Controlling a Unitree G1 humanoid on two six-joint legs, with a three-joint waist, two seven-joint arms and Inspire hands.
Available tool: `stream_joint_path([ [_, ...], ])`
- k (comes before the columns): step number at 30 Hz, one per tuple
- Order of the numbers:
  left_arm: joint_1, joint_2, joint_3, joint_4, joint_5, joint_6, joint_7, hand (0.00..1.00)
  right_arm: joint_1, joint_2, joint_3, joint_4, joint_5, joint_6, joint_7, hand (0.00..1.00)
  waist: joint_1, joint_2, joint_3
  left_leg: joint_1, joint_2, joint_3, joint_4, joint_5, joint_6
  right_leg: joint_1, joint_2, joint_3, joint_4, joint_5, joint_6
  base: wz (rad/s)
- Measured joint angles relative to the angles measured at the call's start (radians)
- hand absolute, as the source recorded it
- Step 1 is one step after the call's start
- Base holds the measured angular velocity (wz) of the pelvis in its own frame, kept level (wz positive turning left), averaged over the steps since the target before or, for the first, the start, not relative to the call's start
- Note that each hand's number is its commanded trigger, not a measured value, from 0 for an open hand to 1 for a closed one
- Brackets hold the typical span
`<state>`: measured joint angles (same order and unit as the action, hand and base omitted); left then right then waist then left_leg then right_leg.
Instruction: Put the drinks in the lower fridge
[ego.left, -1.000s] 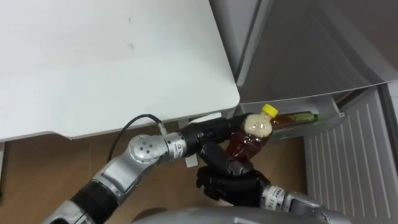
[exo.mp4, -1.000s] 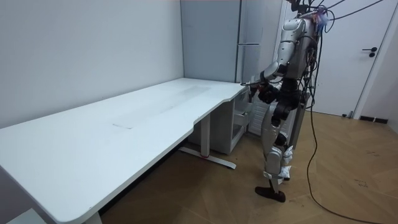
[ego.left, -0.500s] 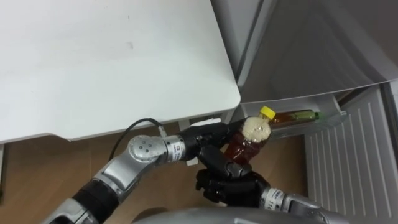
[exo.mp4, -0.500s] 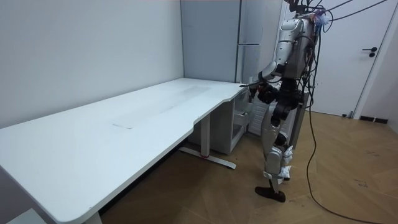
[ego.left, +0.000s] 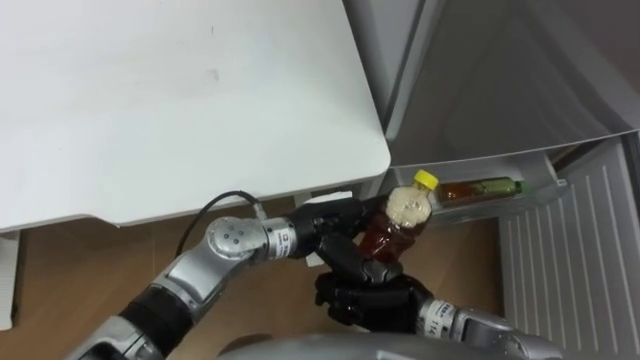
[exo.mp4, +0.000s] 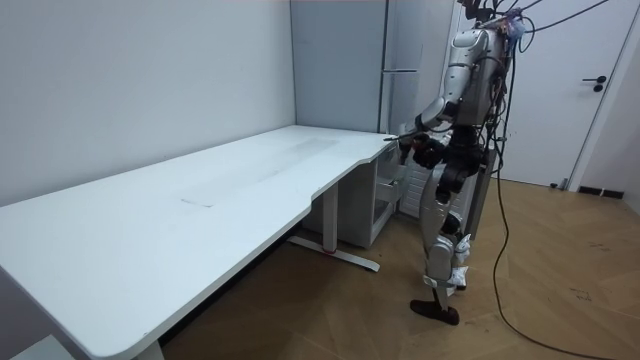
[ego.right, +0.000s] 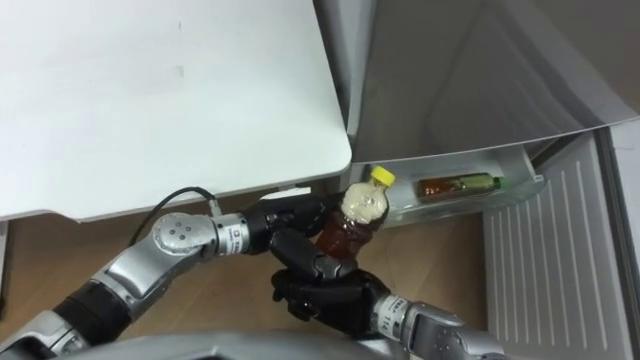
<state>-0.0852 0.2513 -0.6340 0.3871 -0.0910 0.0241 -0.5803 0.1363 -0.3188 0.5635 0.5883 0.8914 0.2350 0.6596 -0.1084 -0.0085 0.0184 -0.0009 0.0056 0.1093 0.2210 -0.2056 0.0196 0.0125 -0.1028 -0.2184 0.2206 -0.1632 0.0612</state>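
The right robot hand (ego.left: 370, 295) comes up from below w/ its fingers curled round the lower part of a bottle (ego.left: 400, 222) of brown drink. It holds the bottle tilted, yellow cap (ego.left: 427, 179) uppermost and leaning toward the fridge. The left robot hand (ego.left: 335, 215) lies against the bottle's side from the left; whether it grips or only touches can't be told.

The bottle hangs in the air over the wood floor (ego.left: 100, 260), just off the rounded corner of the white counter (ego.left: 200, 90) and just short of the clear door shelf (ego.left: 470, 207) of the open fridge. The cap sits near the shelf's left end, not inside it. A second bottle (ego.left: 480, 188) lies on its side in that shelf, toward the right end. The stretch of shelf beside the cap has nothing in it.

To the right of the shelf is a ribbed white panel (ego.left: 580, 260). The gap between counter edge and shelf is narrow.

In the room view the robot stands upright at the counter's far corner, right by the tall grey fridge (exo.mp4: 400, 60), both arms bent in front of its body, w/ open floor behind it.
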Motion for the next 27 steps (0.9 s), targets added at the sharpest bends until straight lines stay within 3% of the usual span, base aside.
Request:
stream_joint_path([
  [5,0.003,-0.025,0.03,0.036,0.026,0.0,0.002,0.0,-0.005,0.004,0.0,0.0,0.0,0.015,-0.027,1.0,0.003,-0.008,0.004,0.007,0.0,0.001,-0.002,0.0,0.0,0.008,0.0,0.0,-0.001,-0.001,0.001,0.0],
  [15,0.032,-0.099,0.119,0.139,0.066,0.001,0.06,0.0,-0.012,0.043,-0.03,0.032,0.025,0.074,-0.099,1.0,0.019,-0.02,-0.0036,0.017,0.0,-0.008,-0.011,0.002,-0.002,0.021,-0.001,-0.035,-0.005,-0.001,0.001,0.03],
  [19,0.062,-0.122,0.151,0.148,0.066,0.001,0.102,0.0,-0.005,0.05,-0.033,0.038,0.05,0.075,-0.114,1.0,0.036,-0.02,-0.0053,0.016,-0.002,-0.01,-0.014,0.003,-0.002,0.024,-0.001,-0.037,-0.018,-0.001,0.001,0.0],
  [27,0.078,-0.124,0.165,0.148,0.074,0.001,0.127,0.0,-0.01,0.068,-0.035,0.067,0.051,0.079,-0.114,1.0,0.04,-0.024,-0.0094,0.03,-0.003,-0.025,-0.015,0.004,-0.003,0.056,0.0,-0.057,-0.037,-0.001,0.001,0.06],
])
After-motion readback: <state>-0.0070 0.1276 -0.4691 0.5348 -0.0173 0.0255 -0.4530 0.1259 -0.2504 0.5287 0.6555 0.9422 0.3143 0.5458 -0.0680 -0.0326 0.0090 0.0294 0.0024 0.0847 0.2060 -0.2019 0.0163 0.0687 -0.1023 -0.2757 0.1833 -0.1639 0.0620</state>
